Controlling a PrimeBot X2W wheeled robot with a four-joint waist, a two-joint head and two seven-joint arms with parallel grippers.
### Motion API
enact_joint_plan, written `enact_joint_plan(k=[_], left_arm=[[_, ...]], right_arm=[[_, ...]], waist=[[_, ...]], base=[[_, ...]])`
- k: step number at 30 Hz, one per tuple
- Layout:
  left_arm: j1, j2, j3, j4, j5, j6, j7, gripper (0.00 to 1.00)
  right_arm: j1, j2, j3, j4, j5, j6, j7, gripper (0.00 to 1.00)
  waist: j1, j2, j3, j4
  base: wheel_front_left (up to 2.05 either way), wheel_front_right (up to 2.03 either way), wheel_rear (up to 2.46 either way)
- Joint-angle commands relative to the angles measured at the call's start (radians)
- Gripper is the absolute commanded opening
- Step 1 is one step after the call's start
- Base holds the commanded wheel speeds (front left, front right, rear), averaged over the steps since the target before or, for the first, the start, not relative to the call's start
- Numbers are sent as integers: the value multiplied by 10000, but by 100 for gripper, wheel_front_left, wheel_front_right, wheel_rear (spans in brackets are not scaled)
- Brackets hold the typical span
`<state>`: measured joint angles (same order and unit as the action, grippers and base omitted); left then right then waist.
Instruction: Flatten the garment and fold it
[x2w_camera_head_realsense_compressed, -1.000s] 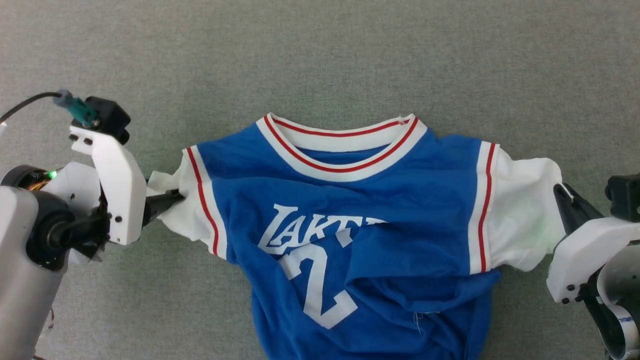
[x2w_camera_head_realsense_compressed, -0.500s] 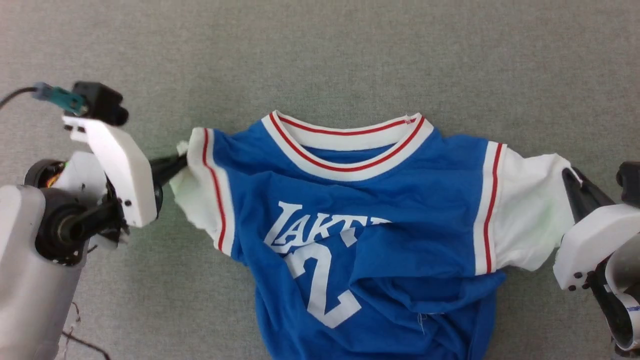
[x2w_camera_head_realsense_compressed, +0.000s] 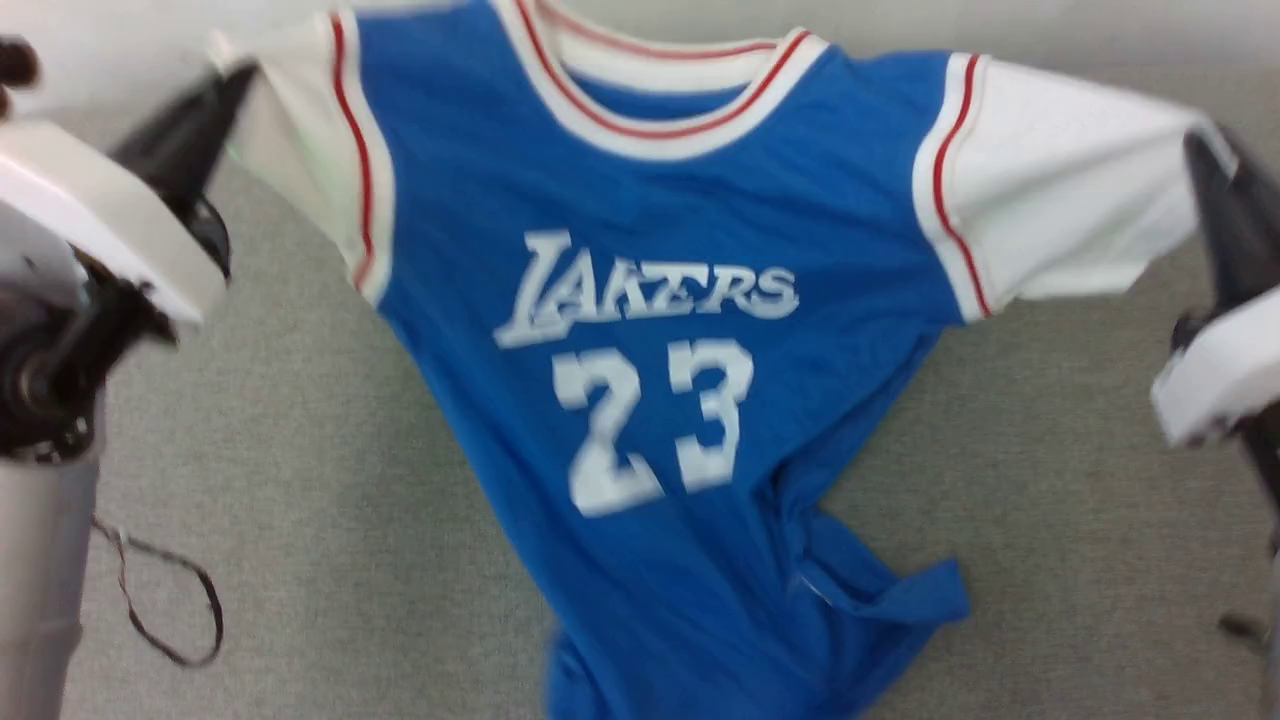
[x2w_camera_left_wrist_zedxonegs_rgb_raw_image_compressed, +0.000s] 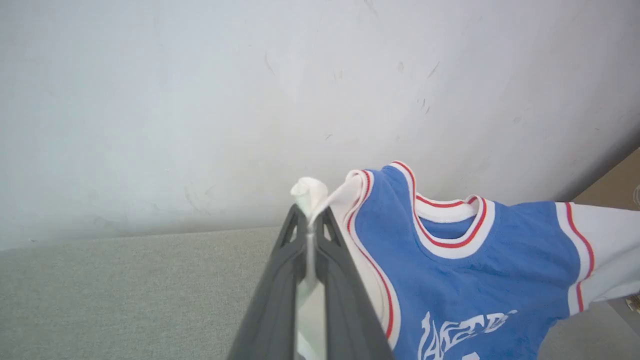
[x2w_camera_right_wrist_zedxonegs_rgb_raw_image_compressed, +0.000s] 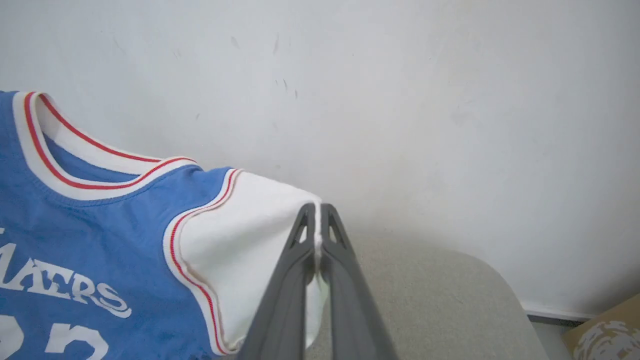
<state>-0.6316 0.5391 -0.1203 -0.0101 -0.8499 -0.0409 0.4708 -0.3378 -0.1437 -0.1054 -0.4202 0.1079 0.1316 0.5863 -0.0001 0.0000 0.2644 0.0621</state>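
Observation:
The garment (x2w_camera_head_realsense_compressed: 650, 300) is a royal-blue jersey with white sleeves, red-striped trim and white "LAKERS 23". It hangs lifted and stretched between both arms, its hem bunched on the grey table (x2w_camera_head_realsense_compressed: 330, 560). My left gripper (x2w_camera_head_realsense_compressed: 235, 85) is shut on the left sleeve's white edge (x2w_camera_left_wrist_zedxonegs_rgb_raw_image_compressed: 310, 192). My right gripper (x2w_camera_head_realsense_compressed: 1200, 150) is shut on the right sleeve's edge (x2w_camera_right_wrist_zedxonegs_rgb_raw_image_compressed: 280, 210). In the left wrist view the left gripper (x2w_camera_left_wrist_zedxonegs_rgb_raw_image_compressed: 310, 220) pinches a rolled tuft of sleeve. In the right wrist view the right gripper (x2w_camera_right_wrist_zedxonegs_rgb_raw_image_compressed: 315, 212) clamps the sleeve's outer fold.
A white wall (x2w_camera_left_wrist_zedxonegs_rgb_raw_image_compressed: 300, 90) rises behind the grey table. The table's rounded corner (x2w_camera_right_wrist_zedxonegs_rgb_raw_image_compressed: 480, 270) lies at the right, with a brown box (x2w_camera_right_wrist_zedxonegs_rgb_raw_image_compressed: 605, 330) beyond it. A thin black cable (x2w_camera_head_realsense_compressed: 160, 590) loops on the table near my left arm.
Both grippers have risen and lifted the garment off the table, pulling it taut so the whole lettering and number show. The head view has shifted too.

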Motion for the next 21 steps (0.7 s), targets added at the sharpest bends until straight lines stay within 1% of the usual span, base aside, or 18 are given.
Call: enact_joint_plan(k=[1, 5, 7, 9, 15, 19, 21], left_arm=[[-389, -72, 98, -128, 167, 140, -186, 0], [-1398, -299, 8, -152, 724, 580, -522, 0], [-1982, -345, -184, -50, 986, 690, -455, 0], [-2582, -325, -378, 127, 1243, 761, -309, 0], [-4109, -207, -833, 849, 1636, 901, 516, 0], [-4847, -155, -1034, 1328, 1756, 989, 1043, 0], [-5097, -205, -1114, 1487, 1759, 1072, 1274, 0]], right_arm=[[-534, -247, 78, 6, 68, -9, 72, 0], [-2344, -984, 423, 650, 316, -9, 311, 0], [-3249, -1377, 697, 1123, 408, -9, 408, 0], [-4071, -1590, 920, 1650, 566, -9, 544, 0], [-6009, -1907, 1358, 3181, 793, -9, 829, 0], [-6945, -2070, 1650, 4032, 776, -9, 953, 0], [-7284, -2039, 1775, 4385, 810, -9, 1148, 0]], waist=[[1, 0, -824, -242], [1, 0, -1360, -338], [1, 0, -1558, -374], [1, 0, -1719, -420], [1, 0, -1949, -584], [1, 0, -1941, -688], [1, 0, -1842, -743]], base=[[0, 0, 0], [0, 0, 0], [0, 0, 0], [0, 0, 0], [0, 0, 0], [0, 0, 0], [0, 0, 0]])
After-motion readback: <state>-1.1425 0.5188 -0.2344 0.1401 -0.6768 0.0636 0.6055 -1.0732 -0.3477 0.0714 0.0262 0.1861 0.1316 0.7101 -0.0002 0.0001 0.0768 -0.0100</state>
